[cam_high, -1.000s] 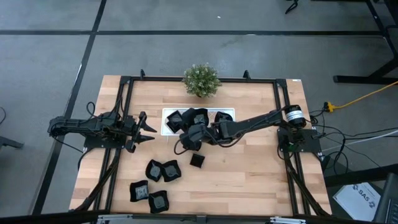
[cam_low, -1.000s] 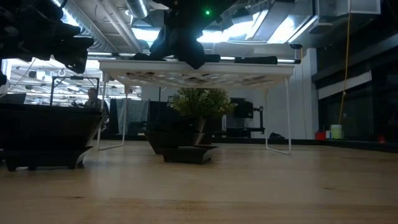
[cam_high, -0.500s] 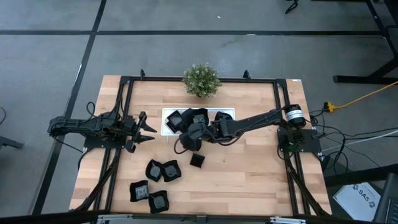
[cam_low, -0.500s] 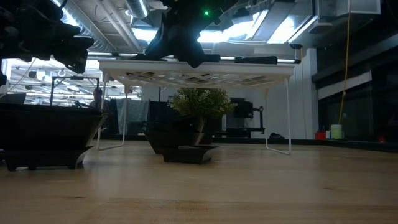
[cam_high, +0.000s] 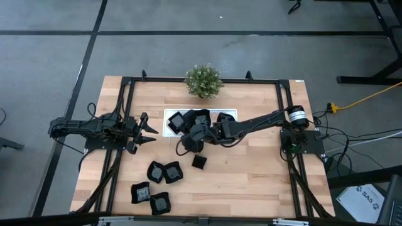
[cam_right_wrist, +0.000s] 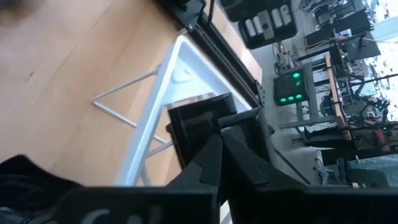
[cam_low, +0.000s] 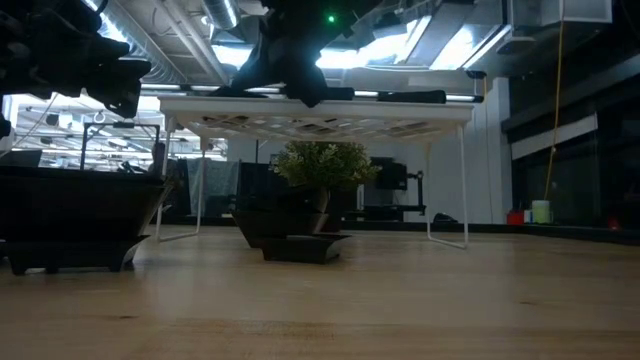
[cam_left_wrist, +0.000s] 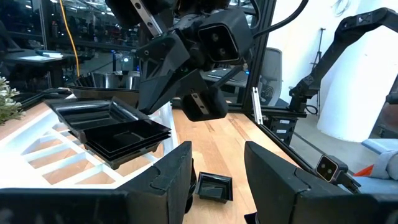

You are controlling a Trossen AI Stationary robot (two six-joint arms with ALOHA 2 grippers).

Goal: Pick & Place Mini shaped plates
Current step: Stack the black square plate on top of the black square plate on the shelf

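1. A wooden worktop (cam_high: 251, 169) in a dark frame stands on a grey floor, with a green potted plant (cam_high: 203, 80) at its far edge and a white tray (cam_high: 168, 115) on wire legs just in front of the plant.
2. Several mini shaped plates already lie on the tray (cam_high: 200, 119), some stacked on one another.
3. Five plates remain on the bare wood: a pair (cam_high: 164, 171), another pair nearer the front edge (cam_high: 151, 197), and a single one (cam_high: 198, 162) below the tray.
4. The right hand (cam_high: 192, 137) sits at the tray's front edge, fingers pressed together; whether they pinch a plate I cannot tell.
5. The left hand (cam_high: 149, 132) waits left of the tray, fingers apart and empty.
6. By my judgement the job is past halfway, with five plates left.
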